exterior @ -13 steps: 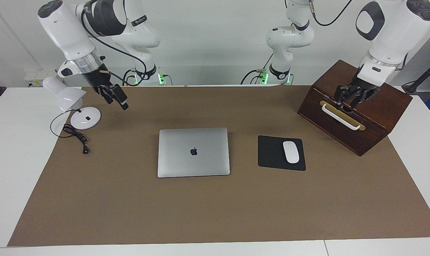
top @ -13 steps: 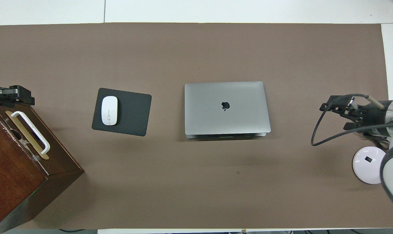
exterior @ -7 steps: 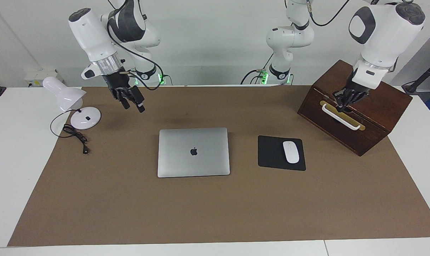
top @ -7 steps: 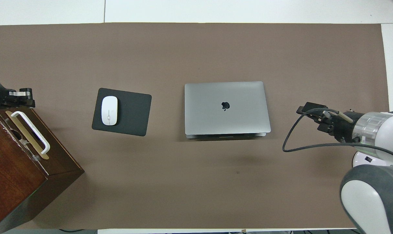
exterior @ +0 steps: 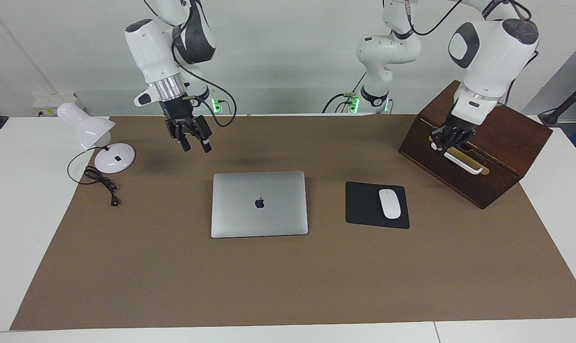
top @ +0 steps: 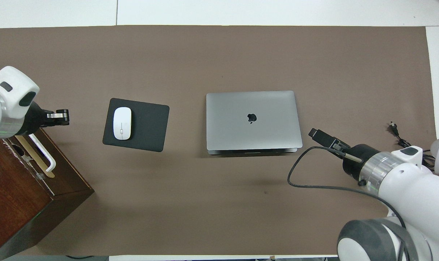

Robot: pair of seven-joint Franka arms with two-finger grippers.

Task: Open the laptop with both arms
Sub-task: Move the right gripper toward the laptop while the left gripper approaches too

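Observation:
The laptop point(exterior: 259, 204) lies closed and flat in the middle of the brown mat, lid up with the dark logo showing; it also shows in the overhead view point(top: 253, 119). My right gripper point(exterior: 195, 144) hangs in the air with its fingers apart and empty, over the mat beside the laptop's corner toward the right arm's end; it also shows in the overhead view point(top: 318, 135). My left gripper point(exterior: 443, 144) is up in the air by the wooden box's white handle, holding nothing; it also shows in the overhead view point(top: 61, 117).
A black mouse pad point(exterior: 364, 205) with a white mouse point(exterior: 389, 203) lies beside the laptop toward the left arm's end. A dark wooden box point(exterior: 497, 143) stands at that end. A white desk lamp point(exterior: 95, 136) and its cable point(exterior: 102, 183) sit at the right arm's end.
My right gripper has swung from beside the lamp toward the laptop. My left gripper has shifted along the box's handle toward the mouse pad. The laptop has not moved.

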